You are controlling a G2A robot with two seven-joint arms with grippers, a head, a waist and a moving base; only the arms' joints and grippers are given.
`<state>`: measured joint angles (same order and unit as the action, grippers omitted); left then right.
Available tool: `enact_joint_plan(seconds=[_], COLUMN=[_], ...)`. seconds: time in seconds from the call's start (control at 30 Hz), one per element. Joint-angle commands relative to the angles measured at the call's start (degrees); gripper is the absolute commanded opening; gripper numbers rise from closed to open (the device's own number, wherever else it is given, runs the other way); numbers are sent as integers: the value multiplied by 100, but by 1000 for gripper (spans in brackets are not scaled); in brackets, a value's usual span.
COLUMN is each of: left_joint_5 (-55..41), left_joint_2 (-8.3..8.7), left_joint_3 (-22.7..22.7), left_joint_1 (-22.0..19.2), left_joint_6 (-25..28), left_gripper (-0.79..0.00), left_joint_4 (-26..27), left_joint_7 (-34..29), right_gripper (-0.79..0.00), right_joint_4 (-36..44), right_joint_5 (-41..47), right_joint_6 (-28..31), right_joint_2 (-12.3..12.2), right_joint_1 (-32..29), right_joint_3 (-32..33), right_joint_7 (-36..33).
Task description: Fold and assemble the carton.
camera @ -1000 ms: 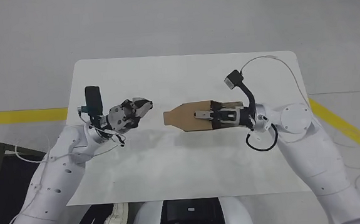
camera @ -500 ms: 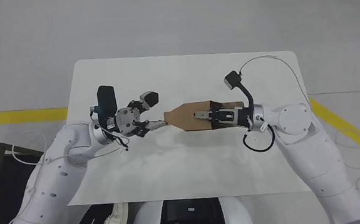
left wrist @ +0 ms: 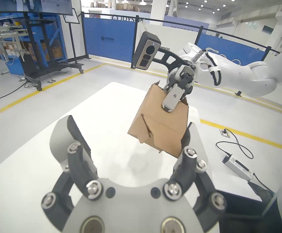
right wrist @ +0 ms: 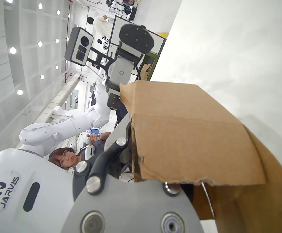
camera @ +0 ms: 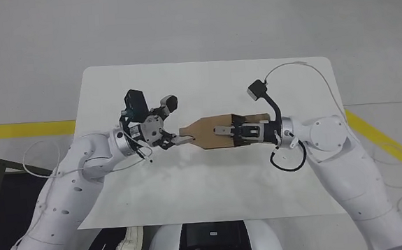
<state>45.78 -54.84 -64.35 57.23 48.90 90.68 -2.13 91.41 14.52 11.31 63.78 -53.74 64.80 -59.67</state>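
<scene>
A brown carton (camera: 208,129), partly folded, is held above the middle of the white table (camera: 184,84). My right gripper (camera: 224,130) is shut on its wall, one finger lying on top of the cardboard. In the left wrist view that gripper (left wrist: 173,100) pinches the carton (left wrist: 160,125) at its upper edge. My left gripper (camera: 176,121) stands open at the carton's free end, one finger beside the corner flap and the other apart from it. In its own view the left gripper (left wrist: 130,128) brackets the carton's near corner. The right wrist view has the carton (right wrist: 187,136) close up, with the left gripper (right wrist: 124,70) just behind its flap.
The table around the carton is bare, with free room in front and behind. On the floor past the table's edge lie a power adapter (left wrist: 238,167) and its cable. Yellow tape lines (camera: 19,129) mark the floor on both sides.
My left arm has swung right toward the carton and its gripper has opened; one finger now stands at the carton's end. The right arm has held the carton almost still.
</scene>
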Motion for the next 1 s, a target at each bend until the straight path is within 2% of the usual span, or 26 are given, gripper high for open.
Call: enact_joint_plan(seconds=[0.0, 0.57, 0.97], left_joint_5=[-38, -1031, -1478], left_joint_2=[-8, -48, -127], left_joint_3=[-10, -143, 38], left_joint_1=[-6, -1, -143], left_joint_6=[-1, 185, 300], left_gripper=[0, 0, 0], left_joint_4=[-37, -457, -711], left_joint_7=[-26, -323, -626], right_gripper=[-785, -785, -785], right_joint_4=[-4, 39, 13], right_joint_5=[69, 309, 515], right_joint_6=[24, 122, 262], right_joint_2=[2, 0, 9], right_joint_1=[-4, 14, 21], right_joint_3=[-4, -11, -28], right_joint_7=[-7, -62, -65])
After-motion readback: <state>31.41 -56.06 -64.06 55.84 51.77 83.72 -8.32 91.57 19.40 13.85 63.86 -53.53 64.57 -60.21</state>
